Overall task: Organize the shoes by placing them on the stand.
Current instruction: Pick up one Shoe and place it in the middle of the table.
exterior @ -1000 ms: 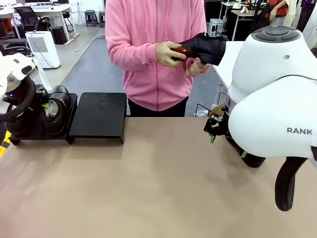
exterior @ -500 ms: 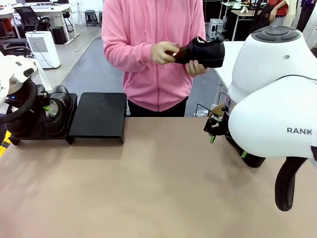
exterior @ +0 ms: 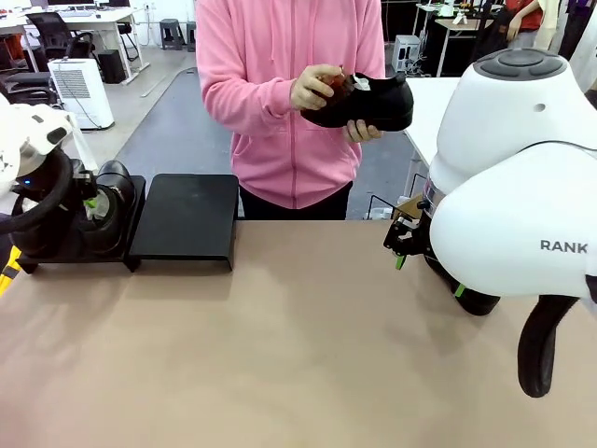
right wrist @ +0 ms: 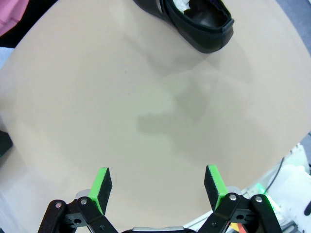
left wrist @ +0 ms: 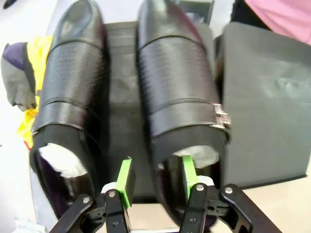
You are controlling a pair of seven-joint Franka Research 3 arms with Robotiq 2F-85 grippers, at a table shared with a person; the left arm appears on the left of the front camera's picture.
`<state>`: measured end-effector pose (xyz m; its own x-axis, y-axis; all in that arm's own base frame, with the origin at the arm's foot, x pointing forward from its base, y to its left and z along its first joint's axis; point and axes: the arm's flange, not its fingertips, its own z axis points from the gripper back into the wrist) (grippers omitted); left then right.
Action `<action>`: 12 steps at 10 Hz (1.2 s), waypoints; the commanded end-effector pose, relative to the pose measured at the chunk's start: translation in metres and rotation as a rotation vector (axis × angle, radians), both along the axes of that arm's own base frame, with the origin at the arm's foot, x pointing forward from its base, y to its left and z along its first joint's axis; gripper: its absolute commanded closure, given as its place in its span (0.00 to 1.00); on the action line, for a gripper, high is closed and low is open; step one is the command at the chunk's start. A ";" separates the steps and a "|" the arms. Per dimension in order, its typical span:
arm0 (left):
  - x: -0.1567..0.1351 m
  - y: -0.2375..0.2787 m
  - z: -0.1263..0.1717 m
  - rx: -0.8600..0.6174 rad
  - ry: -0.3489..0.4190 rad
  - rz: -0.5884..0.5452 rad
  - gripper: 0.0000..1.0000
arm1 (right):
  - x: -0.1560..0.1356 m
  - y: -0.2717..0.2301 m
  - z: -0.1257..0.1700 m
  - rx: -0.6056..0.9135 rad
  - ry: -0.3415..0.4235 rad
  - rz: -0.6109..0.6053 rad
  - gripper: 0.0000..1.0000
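Two glossy black dress shoes [left wrist: 73,82] sit side by side on one unit of the stand [left wrist: 121,97], heels toward the left gripper [left wrist: 156,177]. It comes in pointing steeply down from behind them. Its jaws stand part open astride the heel rim of the nearer shoe [left wrist: 177,82], one green pad [left wrist: 188,174] dipped inside against the paper stuffing and the other outside, in the lane between the pair. A strip of stand shows between that outer pad and the leather, so I'd call it let go rather than pinching. The worry from here is the inside pad: if the wrist backs out or lifts at a slant, it could hook the rim, drag the shoe off its edge or shove it into its neighbour. The stand's second unit [exterior: 187,219], just beyond the shoe on the inside pad's flank, is bare. The right gripper [right wrist: 158,182] hangs spread wide, pointing down at the table [right wrist: 146,121], tucked under its bulky white arm. A third shoe [right wrist: 194,24] lies well ahead of its fingertips, and a clumsy reach might nudge it away. Across the table, a person's hands [exterior: 312,89] hold a fourth shoe [exterior: 368,101] up in the air with a small brown object [exterior: 333,82].
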<state>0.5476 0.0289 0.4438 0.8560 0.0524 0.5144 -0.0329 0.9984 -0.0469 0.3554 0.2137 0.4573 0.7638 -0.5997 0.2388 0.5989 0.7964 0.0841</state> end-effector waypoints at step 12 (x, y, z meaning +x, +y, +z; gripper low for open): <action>-0.130 -0.089 0.078 -0.383 0.645 -0.337 0.48 | 0.003 0.000 0.001 0.015 -0.003 0.024 0.00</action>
